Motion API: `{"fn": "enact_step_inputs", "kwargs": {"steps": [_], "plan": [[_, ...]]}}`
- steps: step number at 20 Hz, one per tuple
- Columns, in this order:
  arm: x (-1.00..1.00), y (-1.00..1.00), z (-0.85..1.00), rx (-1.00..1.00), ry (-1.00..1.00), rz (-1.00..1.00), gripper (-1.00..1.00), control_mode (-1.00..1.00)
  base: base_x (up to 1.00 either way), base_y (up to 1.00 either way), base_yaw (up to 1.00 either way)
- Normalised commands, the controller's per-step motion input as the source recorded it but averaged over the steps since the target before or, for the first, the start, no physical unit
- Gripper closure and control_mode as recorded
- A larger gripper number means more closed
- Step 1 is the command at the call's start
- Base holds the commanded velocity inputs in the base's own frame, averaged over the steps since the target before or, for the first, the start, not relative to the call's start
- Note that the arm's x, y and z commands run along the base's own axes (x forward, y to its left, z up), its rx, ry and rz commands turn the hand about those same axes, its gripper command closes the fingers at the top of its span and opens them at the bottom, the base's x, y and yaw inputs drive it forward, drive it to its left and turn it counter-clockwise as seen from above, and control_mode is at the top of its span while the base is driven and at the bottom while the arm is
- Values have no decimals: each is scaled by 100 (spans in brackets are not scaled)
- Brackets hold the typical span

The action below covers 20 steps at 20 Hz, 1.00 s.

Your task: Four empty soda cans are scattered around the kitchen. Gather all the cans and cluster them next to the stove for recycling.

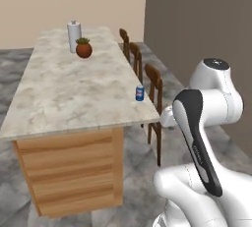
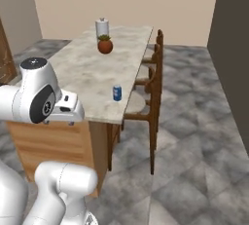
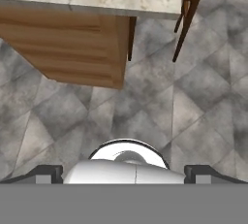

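Left base view: marble bench [image 1: 69, 93] on wood base, arm folded at lower right
Can: blue-and-white can [image 1: 140, 93] upright near bench's right edge, toward near corner; also seen in right base view [image 2: 117, 93]
Pot: terracotta plant pot [image 1: 83, 49] at far end, just beside a white canister [image 1: 74, 35]
Chairs: wooden chairs [image 1: 153, 93] lined along bench's right side
Pincer: fingertips at bottom corners of hand view [image 3: 125, 173], wide apart, pinching nothing
Hand view: looks down at grey tile floor [image 3: 193, 102] and the bench's near corner
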Motion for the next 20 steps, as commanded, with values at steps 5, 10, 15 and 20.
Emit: {"fn": "enact_step_inputs", "kwargs": {"steps": [5, 10, 15, 20], "plan": [[0, 0, 0, 0, 0, 0, -100, 100, 47, -25, 13], [0, 0, 0, 0, 0, 0, -100, 100, 48, -16, 11], [0, 0, 0, 0, 0, 0, -100, 100, 26, -26, 11], [0, 0, 0, 0, 0, 0, -100, 100, 17, -38, 9]]}}
